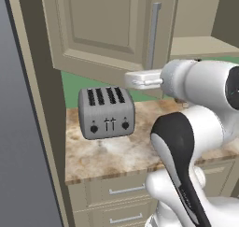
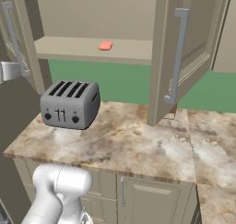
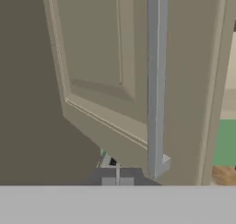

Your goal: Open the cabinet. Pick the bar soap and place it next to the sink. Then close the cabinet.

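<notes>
A: Beige cabinet (image 2: 92, 15), both doors swung out — how far along does the job look?

B: The first step looks done. The left door (image 1: 100, 32) and the right door (image 2: 184, 57) both stand open, and the shelf inside is exposed. Picking, placing and closing are all left.

A: Where is the gripper (image 1: 140, 79)?

B: It sits beside the lower end of the left door's handle (image 1: 153, 34), jaws together. Nothing is visibly held.

A: And the soap?

B: The pink bar soap (image 2: 105, 45) lies flat on the shelf, above and behind the toaster (image 2: 70, 104). Its long axis runs roughly left to right along the shelf, angled slightly. The gripper is well apart from it.
</notes>
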Robot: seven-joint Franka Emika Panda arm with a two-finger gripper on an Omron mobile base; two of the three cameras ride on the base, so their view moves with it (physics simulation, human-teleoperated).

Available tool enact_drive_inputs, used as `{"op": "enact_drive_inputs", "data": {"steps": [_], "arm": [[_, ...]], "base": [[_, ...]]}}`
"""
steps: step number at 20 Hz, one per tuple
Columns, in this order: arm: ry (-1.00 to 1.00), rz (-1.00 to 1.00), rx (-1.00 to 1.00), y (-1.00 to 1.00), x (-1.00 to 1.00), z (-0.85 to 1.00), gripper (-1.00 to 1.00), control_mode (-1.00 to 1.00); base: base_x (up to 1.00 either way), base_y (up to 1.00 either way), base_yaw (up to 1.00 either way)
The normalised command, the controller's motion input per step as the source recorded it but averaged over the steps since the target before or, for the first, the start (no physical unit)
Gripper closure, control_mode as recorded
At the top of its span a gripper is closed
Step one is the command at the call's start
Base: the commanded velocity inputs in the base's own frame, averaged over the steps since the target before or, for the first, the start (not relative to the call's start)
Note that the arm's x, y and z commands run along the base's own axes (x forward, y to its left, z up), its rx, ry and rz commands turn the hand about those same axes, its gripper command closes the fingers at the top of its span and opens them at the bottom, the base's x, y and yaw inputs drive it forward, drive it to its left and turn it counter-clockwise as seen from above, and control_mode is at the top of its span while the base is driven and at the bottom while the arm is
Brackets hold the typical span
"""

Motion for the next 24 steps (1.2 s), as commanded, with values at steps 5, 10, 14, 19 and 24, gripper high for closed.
{"op": "enact_drive_inputs", "data": {"steps": [5, 10, 14, 19, 24], "arm": [[0.0, -0.03, 0.0, -0.02, -0.32, 0.0, 1.0, -1.0], [0.0, -0.19, 0.0, -0.38, -0.21, 0.02, -1.0, -1.0], [0.0, -0.12, 0.0, -0.86, 0.11, 0.01, -1.0, -1.0], [0.0, -0.02, 0.0, -1.0, 0.14, 0.0, -1.0, -1.0], [0.0, 0.0, 0.0, -1.0, 0.18, 0.0, -1.0, -1.0]], "base": [[0.0, 0.0, 0.0], [0.0, 0.0, 0.0], [0.0, 0.0, 0.0], [0.0, 0.0, 0.0], [0.0, 0.0, 0.0]]}}
